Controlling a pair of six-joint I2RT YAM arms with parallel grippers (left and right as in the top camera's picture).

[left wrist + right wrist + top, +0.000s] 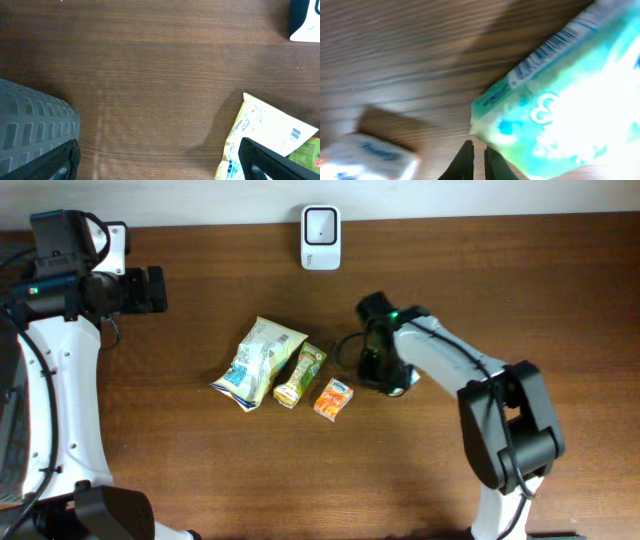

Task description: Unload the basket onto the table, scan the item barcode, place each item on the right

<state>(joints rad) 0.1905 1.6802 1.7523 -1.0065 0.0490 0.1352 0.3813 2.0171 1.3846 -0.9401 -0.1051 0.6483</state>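
right gripper (477, 146) pressed nearly together at the corner of a teal packet (560, 95), nothing visibly between its fingers, barcode (547, 50) legible only in the right wrist view, overhead mostly hides the packet beneath the arm, scanner (320, 237) well apart, left gripper (159, 150) spread wide above the table (150, 75)

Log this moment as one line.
left gripper: open, empty | right gripper: shut at packet corner, hold unclear | barcode: faces wrist camera | scanner: away from packet, scan not done
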